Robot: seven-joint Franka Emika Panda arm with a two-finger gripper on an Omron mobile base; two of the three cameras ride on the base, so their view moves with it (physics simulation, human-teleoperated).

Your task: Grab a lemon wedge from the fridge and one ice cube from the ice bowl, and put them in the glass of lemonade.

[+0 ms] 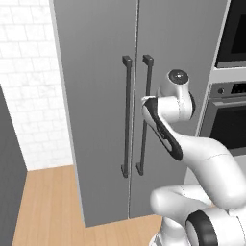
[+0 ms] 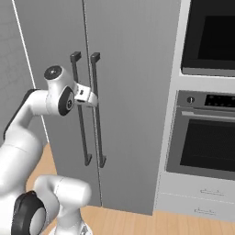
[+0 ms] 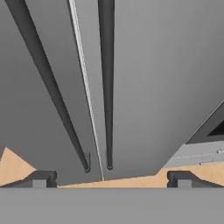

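The fridge (image 1: pixel 96 96) (image 2: pixel 133 92) (image 3: pixel 153 65) is a tall grey cabinet, and both of its doors are shut. Two dark bar handles run side by side down the middle seam, the left handle (image 1: pixel 127 115) (image 2: pixel 82 133) (image 3: pixel 48 83) and the right handle (image 1: pixel 142 144) (image 2: pixel 97 124) (image 3: pixel 106 78). My gripper (image 3: pixel 111 178) (image 2: pixel 92 97) is open and holds nothing. It hovers just in front of the upper part of the handles and looks down along them. The lemon wedge, the ice bowl and the glass of lemonade are out of view.
A built-in oven (image 1: pixel 230 120) (image 2: pixel 206 137) stands right of the fridge, with a second dark oven window (image 2: pixel 213 32) above it and drawers (image 2: pixel 197 197) below. A white tiled wall (image 1: pixel 29 96) and wooden floor (image 1: pixel 48 206) lie to the left. A dark panel (image 1: pixel 9 168) edges the far left.
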